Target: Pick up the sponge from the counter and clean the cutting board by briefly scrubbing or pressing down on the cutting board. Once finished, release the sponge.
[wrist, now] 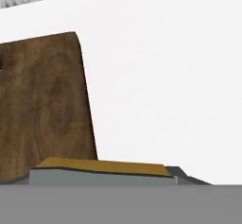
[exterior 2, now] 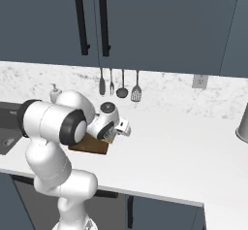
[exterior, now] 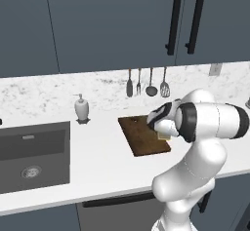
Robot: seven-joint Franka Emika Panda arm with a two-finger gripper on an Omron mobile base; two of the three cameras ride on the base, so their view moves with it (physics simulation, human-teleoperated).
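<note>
The end effector (exterior: pixel 165 133) hangs low at the board's (exterior: pixel 141 136) right edge, over the worktop (exterior: pixel 97 162); the sponge (wrist: pixel 101 170) sits close under the hand, seemingly between the fingers, though whether it is gripped I cannot tell; pressing here risks the sponge landing half off the board, or slipping loose.

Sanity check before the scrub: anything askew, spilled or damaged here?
Nothing stands out. The cutting board lies flat on the counter, unmarked; the sponge sits at the gripper, over the board's edge. No spills.
</note>
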